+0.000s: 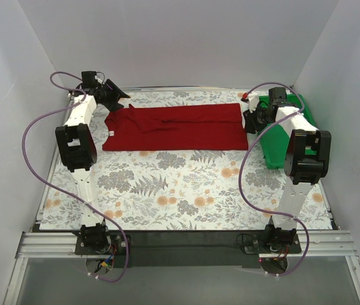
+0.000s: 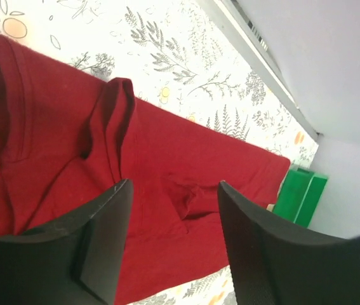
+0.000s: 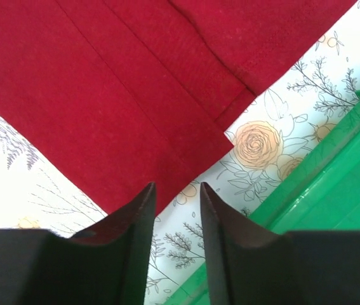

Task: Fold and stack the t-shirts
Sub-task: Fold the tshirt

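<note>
White links and black joint housings make up the left arm (image 1: 77, 147) and right arm (image 1: 303, 159), each trailed by a looping purple cable (image 1: 25, 136), with the left claw (image 2: 173, 190) and right claw (image 3: 176, 190) matte black and wedge-fingered.

A dark red cloth t-shirt (image 1: 176, 127) lies folded lengthwise on the flower-printed desk (image 1: 186, 190), left fingers (image 1: 119, 95) near its collar end, right fingers (image 1: 250, 123) at its hem end.

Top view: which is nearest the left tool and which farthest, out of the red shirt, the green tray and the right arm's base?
From the left tool:
1. shirt: just beside it, along the table's far side.
2. tray: across the table, at the far right.
3. right arm's base: at the near edge, on the right.
</note>
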`<state>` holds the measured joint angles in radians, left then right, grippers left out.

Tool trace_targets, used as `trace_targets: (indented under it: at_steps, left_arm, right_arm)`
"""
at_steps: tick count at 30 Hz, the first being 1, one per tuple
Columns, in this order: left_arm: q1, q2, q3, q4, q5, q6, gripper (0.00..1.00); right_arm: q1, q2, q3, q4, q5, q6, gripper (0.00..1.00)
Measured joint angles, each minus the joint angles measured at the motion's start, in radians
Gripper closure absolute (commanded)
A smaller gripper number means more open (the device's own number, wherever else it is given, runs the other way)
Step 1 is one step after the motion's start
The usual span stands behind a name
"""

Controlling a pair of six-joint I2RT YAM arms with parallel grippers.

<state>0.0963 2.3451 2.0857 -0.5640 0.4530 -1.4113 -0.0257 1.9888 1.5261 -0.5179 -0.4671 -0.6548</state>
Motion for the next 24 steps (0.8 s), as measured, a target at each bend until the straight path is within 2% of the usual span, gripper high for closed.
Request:
trace_targets:
  at_steps: [7,11,13,17,20,24]
  left_arm:
    - [0.000,-0.040,-0.012,0.054,-0.020,0.072,0.45]
    - [0.000,-0.280,-0.288,0.093,-0.078,0.167,0.44]
    - [0.000,-0.447,-0.467,0.118,-0.103,0.217,0.44]
    - [0.007,-0.689,-0.709,0.146,-0.151,0.294,0.44]
    - [0.014,-0.740,-0.815,0.166,-0.177,0.346,0.45]
    - [0.019,-0.650,-0.854,0.172,-0.207,0.400,0.49]
  right_arm:
    - [0.004,-0.010,0.000,0.003,-0.032,0.012,0.60]
    - [0.011,-0.053,-0.029,0.007,-0.083,-0.044,0.55]
    - [0.015,-0.090,-0.066,0.001,-0.121,-0.084,0.55]
    - [0.035,-0.139,-0.128,-0.002,-0.168,-0.103,0.56]
    - [0.050,-0.156,-0.176,0.010,-0.168,-0.071,0.56]
    - [0.057,-0.198,-0.277,0.059,-0.137,-0.002,0.56]
